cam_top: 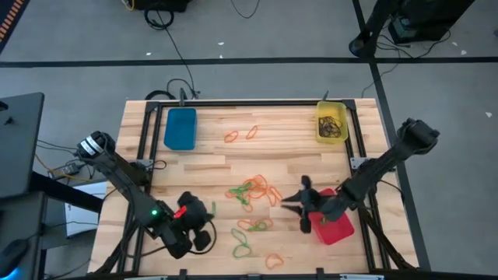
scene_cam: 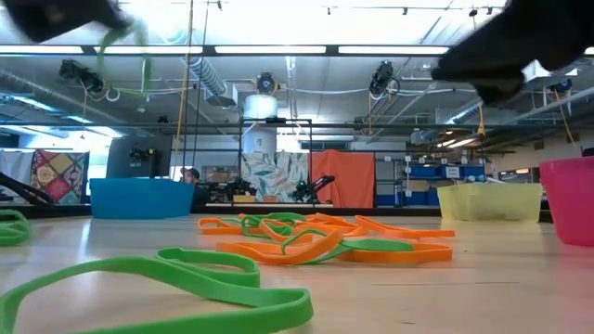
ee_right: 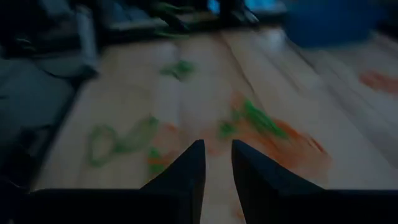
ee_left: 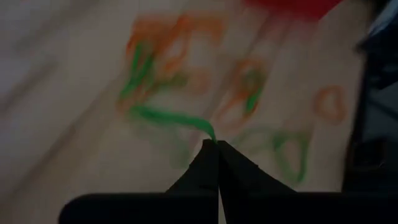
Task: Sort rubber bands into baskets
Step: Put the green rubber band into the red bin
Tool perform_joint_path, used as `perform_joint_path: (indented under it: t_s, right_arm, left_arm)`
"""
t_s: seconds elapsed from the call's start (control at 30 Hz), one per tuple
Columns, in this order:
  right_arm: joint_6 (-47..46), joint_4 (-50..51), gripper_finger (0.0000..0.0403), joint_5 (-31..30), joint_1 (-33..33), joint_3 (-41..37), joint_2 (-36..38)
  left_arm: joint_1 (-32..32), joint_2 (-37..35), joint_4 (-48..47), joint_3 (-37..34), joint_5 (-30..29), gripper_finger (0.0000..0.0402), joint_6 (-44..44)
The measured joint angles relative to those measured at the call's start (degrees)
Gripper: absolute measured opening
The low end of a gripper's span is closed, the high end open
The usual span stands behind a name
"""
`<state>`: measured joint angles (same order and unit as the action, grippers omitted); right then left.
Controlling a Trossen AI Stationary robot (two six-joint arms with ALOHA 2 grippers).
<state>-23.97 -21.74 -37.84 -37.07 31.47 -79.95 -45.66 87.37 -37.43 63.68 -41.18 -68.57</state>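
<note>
Orange and green rubber bands [scene_cam: 316,243] lie piled mid-table; blue basket [scene_cam: 141,198] behind, yellow basket [scene_cam: 487,201] and red basket [scene_cam: 568,199] alongside

A light wooden butcher-block table [cam_top: 210,167] takes up the lower middle of the view. On it, a blue rectangular plastic basket [cam_top: 180,128] sits at ten o'clock, a yellow rectangular plastic basket [cam_top: 331,124] at two o'clock, a red plastic basket [cam_top: 336,225] at four o'clock. Thin orange and green rubber bands [cam_top: 253,190] lie scattered from centre toward six o'clock.
</note>
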Motion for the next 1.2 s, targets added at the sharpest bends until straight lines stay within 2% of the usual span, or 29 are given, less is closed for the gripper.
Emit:
perform_joint_path:
  t_s: [0.13, 0.27, 0.4, 0.53, 0.6, 0.67, 0.77, 0.83, 1.2]
  right_arm:
    - [11.3, -18.6, 0.0092, 2.3, 0.7, 0.3, -8.4]
    - [20.4, -30.0, 0.0092, 6.6, 2.1, 3.1, -15.9]
    - [23.5, -32.4, 0.0092, 7.6, 2.8, 7.0, -21.3]
    - [28.1, -32.6, 0.0092, 3.4, 2.3, 9.2, -23.2]
    - [29.6, -32.7, 0.0092, 1.3, 2.2, 9.9, -23.0]
    - [30.0, -32.8, 0.0092, -1.5, 2.2, 10.8, -22.6]
    - [30.4, -32.9, 0.0092, -11.6, 2.0, 11.5, -21.8]
    - [32.3, -32.9, 0.0092, -15.6, 1.5, 11.5, -21.6]
    - [34.1, -33.9, 0.0092, -15.0, 0.9, 11.5, -21.4]
  left_arm:
    - [2.8, 0.4, 11.8, 0.0, -1.8, 0.0001, 14.4]
    - [6.0, 1.8, 21.9, -0.2, -3.3, 0.0001, 26.4]
    - [8.6, 3.7, 32.7, -0.2, -10.4, 0.0004, 32.8]
    - [10.4, 5.8, 40.7, -0.2, -5.7, 0.0005, 42.9]
    - [11.0, 6.9, 44.3, -0.3, -6.3, 0.0005, 44.4]
    - [11.5, 8.0, 47.3, -0.2, -9.4, 0.0006, 45.6]
    - [12.5, 10.5, 52.3, -0.2, -13.4, 0.0006, 47.4]
    - [13.1, 11.8, 54.2, -0.2, -13.7, 0.0006, 48.4]
    - [14.6, 13.9, 58.1, -0.2, -11.4, 0.0007, 48.8]
